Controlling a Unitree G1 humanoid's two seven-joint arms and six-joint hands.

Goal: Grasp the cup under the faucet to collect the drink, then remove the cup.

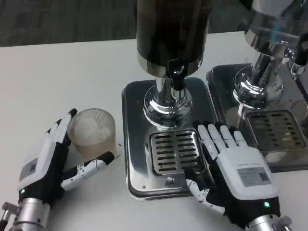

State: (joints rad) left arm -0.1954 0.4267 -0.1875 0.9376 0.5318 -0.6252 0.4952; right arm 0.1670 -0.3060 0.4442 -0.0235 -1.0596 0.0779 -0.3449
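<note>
A translucent ribbed cup [92, 131] stands on the white table, left of the steel dispenser base [136, 103], and looks empty. My left hand [48, 163] is open around it: fingers lie along its left side and the thumb is at its lower front. The black faucet [177, 73] hangs under the dark drink tank [171, 29], above the slotted drip grate [173, 151], which has nothing on it. My right hand [236, 166] lies flat and open on the base's right side, beside the grate, holding nothing.
A second steel dispenser [269, 72] with its own drip grate [276, 129] stands at the right, close to my right hand. Bare white table [57, 77] stretches to the left and behind the cup.
</note>
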